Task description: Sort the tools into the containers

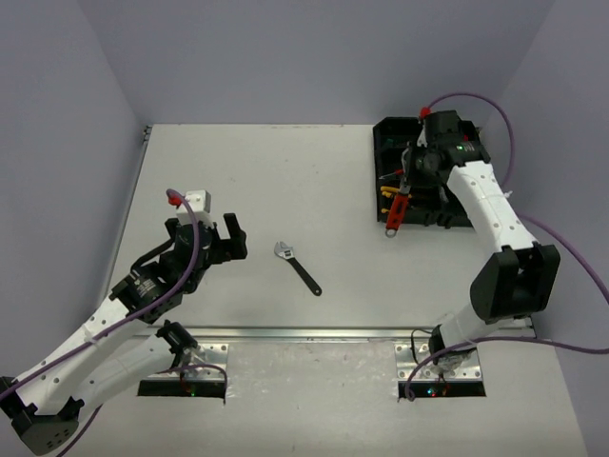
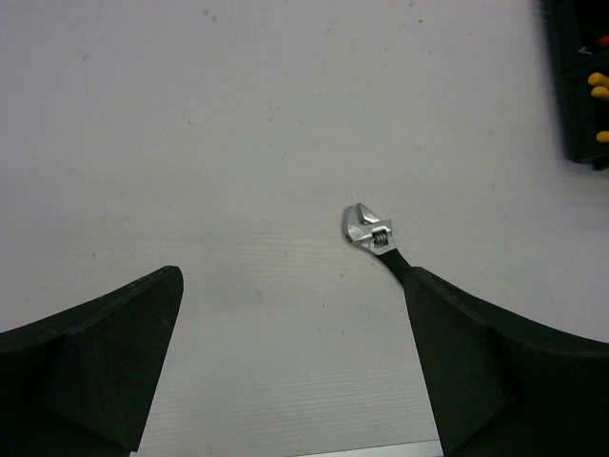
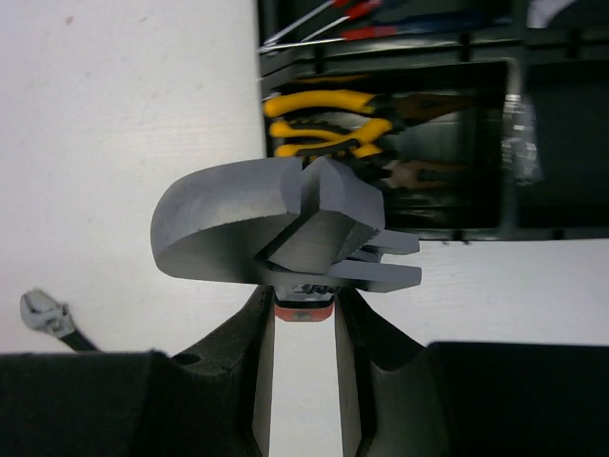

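Black-handled wrench [image 1: 297, 268] — one on table [image 1: 247, 171]; red-handled wrench [image 1: 397, 211] — one in right tool [image 3: 303, 309].

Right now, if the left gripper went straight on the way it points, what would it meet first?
Probably the table: the open left gripper tilts down toward it. The wrench lies slightly right of that line, by one finger; depth is unclear.

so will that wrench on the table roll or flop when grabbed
Probably neither: the wrench looks like rigid metal and lies flat on the table, so rolling seems unlikely. Its metal head likely outweighs the handle, so it may tip if gripped there.
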